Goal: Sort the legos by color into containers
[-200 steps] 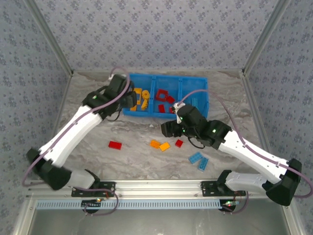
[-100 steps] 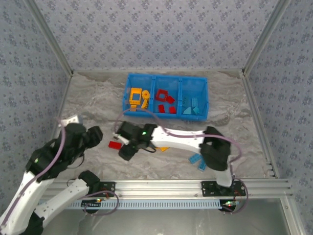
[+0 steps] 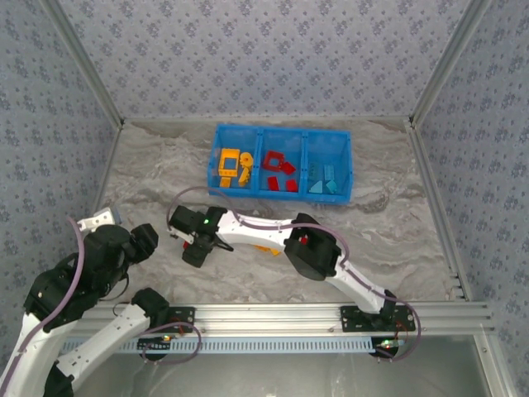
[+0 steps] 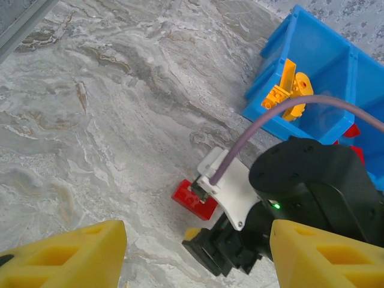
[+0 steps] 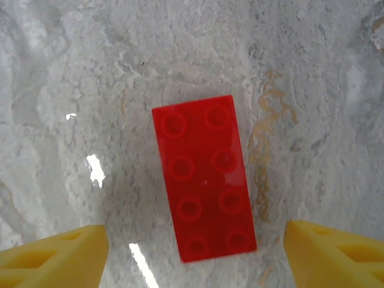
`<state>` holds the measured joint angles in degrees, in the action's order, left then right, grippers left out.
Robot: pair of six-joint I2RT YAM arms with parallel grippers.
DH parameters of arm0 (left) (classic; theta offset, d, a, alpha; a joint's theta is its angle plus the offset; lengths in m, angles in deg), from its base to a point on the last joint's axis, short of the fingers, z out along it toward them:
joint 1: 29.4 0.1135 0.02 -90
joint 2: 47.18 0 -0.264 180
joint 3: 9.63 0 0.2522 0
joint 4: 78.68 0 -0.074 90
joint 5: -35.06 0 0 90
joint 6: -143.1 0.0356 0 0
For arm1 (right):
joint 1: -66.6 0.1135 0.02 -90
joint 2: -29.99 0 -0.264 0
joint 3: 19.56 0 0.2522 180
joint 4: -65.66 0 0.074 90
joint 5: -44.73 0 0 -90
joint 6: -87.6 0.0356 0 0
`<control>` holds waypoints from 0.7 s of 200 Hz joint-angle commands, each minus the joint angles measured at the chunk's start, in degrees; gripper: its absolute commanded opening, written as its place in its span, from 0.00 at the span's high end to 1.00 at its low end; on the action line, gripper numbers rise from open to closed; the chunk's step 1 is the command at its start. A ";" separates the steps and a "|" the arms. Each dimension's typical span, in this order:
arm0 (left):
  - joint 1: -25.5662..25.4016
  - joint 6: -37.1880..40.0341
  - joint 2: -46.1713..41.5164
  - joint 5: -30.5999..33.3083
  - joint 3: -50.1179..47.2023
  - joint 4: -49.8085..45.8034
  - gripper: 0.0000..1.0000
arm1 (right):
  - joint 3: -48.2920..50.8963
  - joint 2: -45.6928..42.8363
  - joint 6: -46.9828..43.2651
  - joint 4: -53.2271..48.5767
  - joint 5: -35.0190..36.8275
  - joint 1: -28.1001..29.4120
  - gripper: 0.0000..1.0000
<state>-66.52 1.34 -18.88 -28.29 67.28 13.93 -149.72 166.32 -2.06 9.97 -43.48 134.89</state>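
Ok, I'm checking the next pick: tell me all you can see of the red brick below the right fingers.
The red brick is a glossy plastic plate, two by four studs, studs up, lying flat on the marbled table. The right fingers stand open on either side, not touching it.

The left arm [image 3: 78, 277] and right arm [image 3: 256, 231] show white shells, black joints, mauve cables [image 4: 282, 111], yellow fingers [image 4: 66, 252], and seemingly a green lamp [image 4: 275, 206].

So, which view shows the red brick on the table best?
Right wrist: the red brick lies whole, all eight studs facing the lens. Left wrist catches most of it beside the right gripper; from the top, that gripper covers it.
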 commanded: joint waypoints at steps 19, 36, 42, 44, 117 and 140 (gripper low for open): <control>0.15 0.14 0.62 0.94 1.73 -0.93 0.35 | -5.39 4.22 -1.57 -4.42 -0.22 -1.04 0.27; 0.16 0.13 0.62 0.92 1.70 -0.99 0.35 | -6.26 5.08 -1.50 -4.65 -0.04 -0.98 0.31; 0.12 0.19 0.62 0.85 1.58 -0.91 0.35 | -6.37 5.39 -1.42 -4.64 0.04 -1.05 0.33; 0.19 0.25 0.62 0.86 1.57 -0.91 0.35 | -6.45 5.44 -1.40 -4.65 0.12 -1.05 0.34; 0.18 1.97 2.08 -2.03 1.21 1.03 0.35 | -5.61 3.93 0.57 -2.91 -0.24 -1.49 0.61; 0.17 6.24 4.49 -8.24 1.80 5.65 0.35 | 0.22 -2.98 2.62 0.38 0.48 -2.36 0.65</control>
<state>-66.52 2.84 -17.11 -30.38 67.30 14.61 -153.88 170.15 -1.67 8.39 -43.18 133.25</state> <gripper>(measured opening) 0.653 0.363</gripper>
